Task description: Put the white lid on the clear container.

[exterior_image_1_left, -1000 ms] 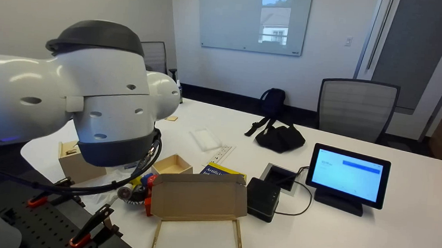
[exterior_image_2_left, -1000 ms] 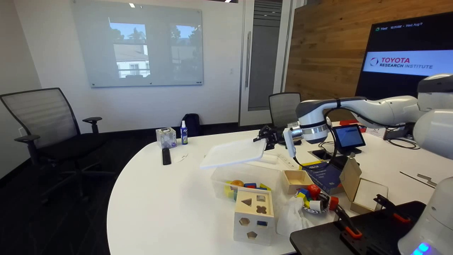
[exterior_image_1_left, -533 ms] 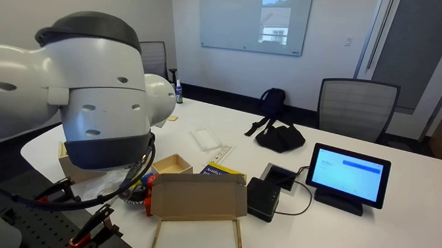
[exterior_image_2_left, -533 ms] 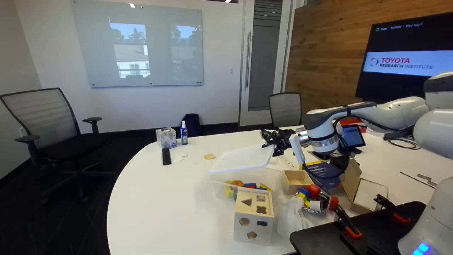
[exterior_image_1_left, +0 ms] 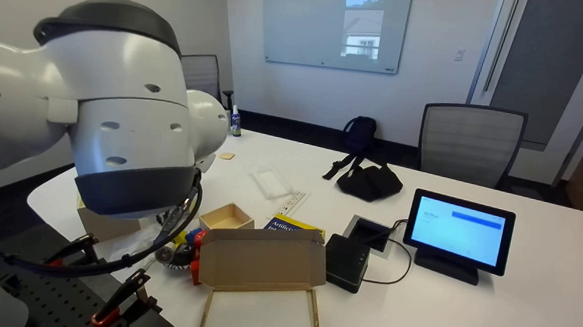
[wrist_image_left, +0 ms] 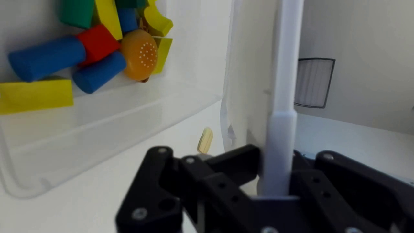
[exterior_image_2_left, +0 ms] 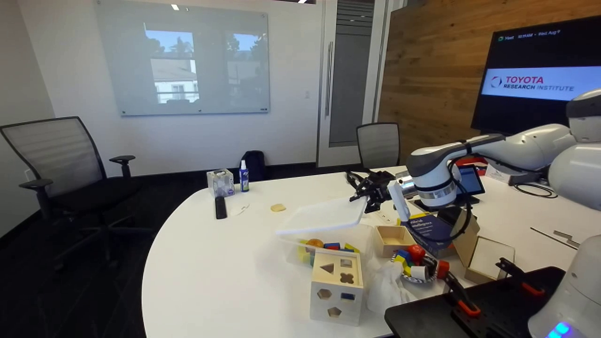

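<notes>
In an exterior view, the large, black, flat display in front of the wood-panelled wall, beyond the white, round-ended desk, reads "TOYOTA" in red above "RESEARCH INSTITUTE" in dark capitals — a ring emblem to their left. Along its top: "Meet" and, apparently, "10:19 AM - Wed Aug 9". Well in from the desk's edges, the blue, yellow-edged book bears "Artificial Intelligence" — in an exterior view the upright brown cardboard flap hides part of it. Too small or blurred to read: the text on the black-framed, rectangular tablet, and the label on the blue plastic spray bottle by the desk's far edge.
</notes>
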Controlling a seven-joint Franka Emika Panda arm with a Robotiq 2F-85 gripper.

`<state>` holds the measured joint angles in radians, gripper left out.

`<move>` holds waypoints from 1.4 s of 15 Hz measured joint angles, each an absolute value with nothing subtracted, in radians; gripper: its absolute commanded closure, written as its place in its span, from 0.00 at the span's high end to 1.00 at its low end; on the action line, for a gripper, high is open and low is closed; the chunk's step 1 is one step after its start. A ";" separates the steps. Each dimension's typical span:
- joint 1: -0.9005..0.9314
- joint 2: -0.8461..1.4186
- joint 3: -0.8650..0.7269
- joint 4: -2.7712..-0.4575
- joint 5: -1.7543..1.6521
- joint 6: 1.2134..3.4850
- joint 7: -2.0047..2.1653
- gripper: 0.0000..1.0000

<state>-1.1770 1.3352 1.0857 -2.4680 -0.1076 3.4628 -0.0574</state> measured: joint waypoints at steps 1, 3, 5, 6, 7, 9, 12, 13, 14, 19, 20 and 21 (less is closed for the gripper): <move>-1.175 1.335 1.085 -2.482 -0.108 3.463 -0.052 0.01; -1.169 1.333 1.080 -2.505 -0.108 3.463 -0.050 0.01; -1.169 1.327 1.071 -2.520 -0.108 3.463 -0.050 0.01; -1.170 1.321 1.067 -2.525 -0.108 3.463 -0.049 0.01; -1.171 1.314 1.063 -2.529 -0.108 3.463 -0.048 0.01; -1.173 1.293 1.057 -2.532 -0.108 3.463 -0.044 0.01; -1.174 1.249 1.045 -2.535 -0.108 3.463 -0.016 0.01; -1.173 1.233 1.039 -2.536 -0.106 3.463 -0.006 0.01; -1.170 1.216 1.031 -2.536 -0.104 3.463 0.008 0.01; -1.123 1.143 0.986 -2.536 -0.081 3.462 0.076 0.01; -1.111 1.131 0.982 -2.537 -0.078 3.460 0.089 0.01; -1.099 1.119 0.978 -2.536 -0.072 3.460 0.102 0.01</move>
